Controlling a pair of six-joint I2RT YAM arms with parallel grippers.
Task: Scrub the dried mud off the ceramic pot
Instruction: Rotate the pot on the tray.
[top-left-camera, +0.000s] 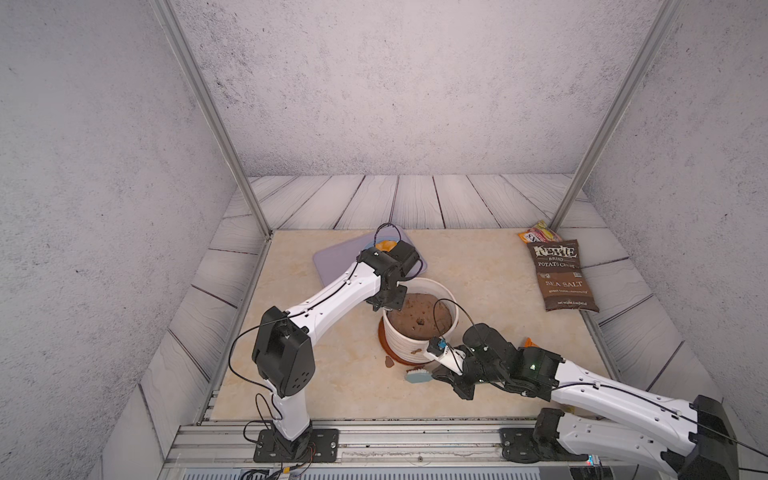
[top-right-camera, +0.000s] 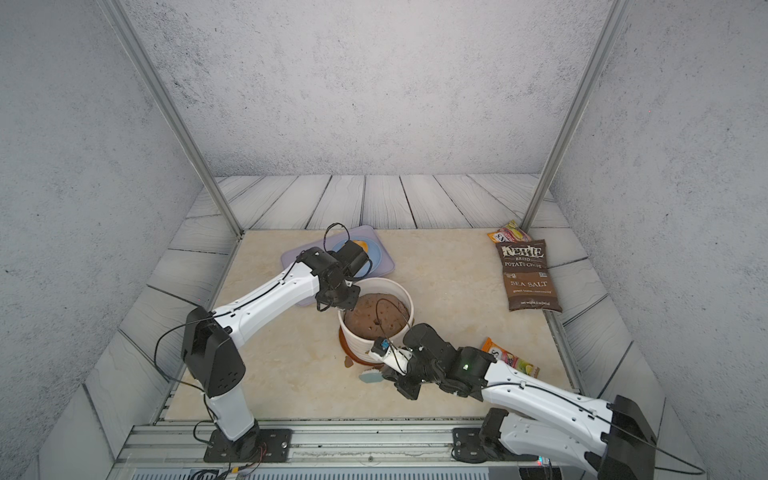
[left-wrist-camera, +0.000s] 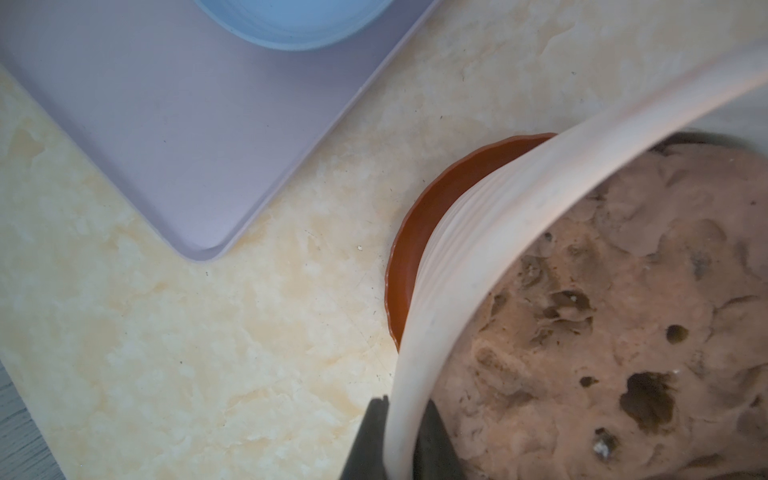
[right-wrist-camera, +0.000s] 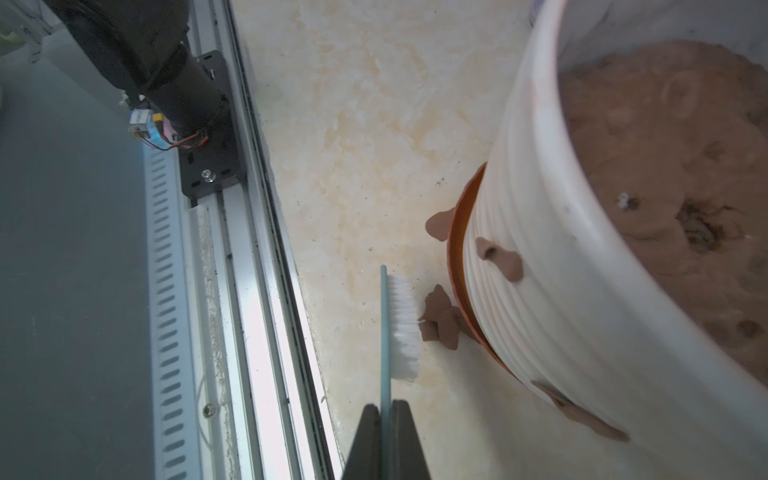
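I count one ceramic pot (top-left-camera: 409, 345) in the middle of the table. It stands in one rust-brown saucer (left-wrist-camera: 409, 249) and holds one soil mound (top-left-camera: 419, 316). My left gripper (left-wrist-camera: 403, 419) pinches the pot's thick rim, with one finger outside and one inside over the soil. My right gripper (right-wrist-camera: 385, 432) is clamped on the thin blue handle of the one brush (right-wrist-camera: 403, 328). Its white bristles point at the pot, low and just beside the saucer.

My right wrist view shows the dried mud (right-wrist-camera: 500, 259) in four lots. Two patches stick to the ribbed wall, one flake lies on the table against the saucer's edge, and one cluster of flakes lies just beside the bristles. In both top views I make out only a small spot on the wall and one flake on the table.

Behind the pot, one lilac tray (left-wrist-camera: 166, 124) carries one blue plate (left-wrist-camera: 291, 25). Only the top views show something orange (top-right-camera: 360, 246) on that plate.

Three snack packets lie on the right side of the table, seen only from above. The big brown bag (top-left-camera: 563, 274) reads "KETTLE BRAND POTATO CHIPS" and "SEA SALT"; its lower print is too small to read. I cannot read the lettering on the small packet (top-left-camera: 540, 235) behind it. The same goes for the orange packet (top-right-camera: 509, 357) beside my right arm.
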